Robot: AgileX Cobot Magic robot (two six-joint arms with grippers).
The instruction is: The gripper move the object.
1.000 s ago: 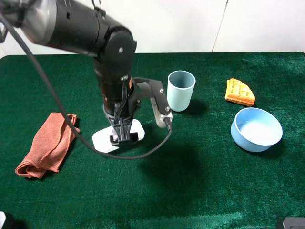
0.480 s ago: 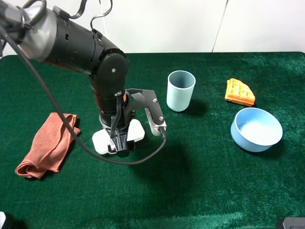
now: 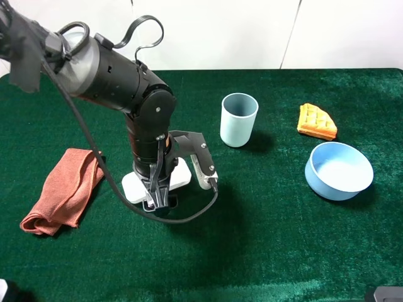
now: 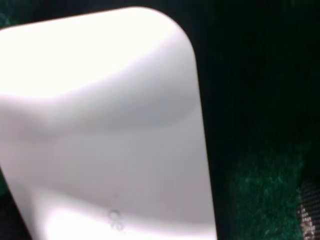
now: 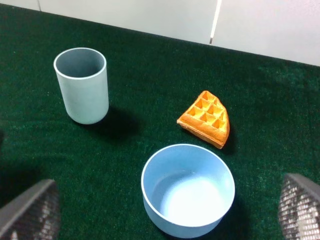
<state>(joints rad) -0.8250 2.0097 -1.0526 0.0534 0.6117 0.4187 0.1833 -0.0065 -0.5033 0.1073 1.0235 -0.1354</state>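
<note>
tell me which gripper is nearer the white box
Left. The left gripper is right over the white box, at its near edge. The right gripper is far off on the other side, facing the blue bowl, the box outside its wrist view.

The left arm (image 3: 116, 78) is fat and round, shiny grey near the top and black lower down. Its round black joint (image 3: 157, 108) has a tiny pale dot on it. Thin black cables (image 3: 141, 28) loop off the arm. A pale grey bracket (image 3: 203, 165) sticks out beside the black gripper (image 3: 157, 199). The right fingers (image 5: 30, 212) are grey with a bumpy net pattern.
</note>
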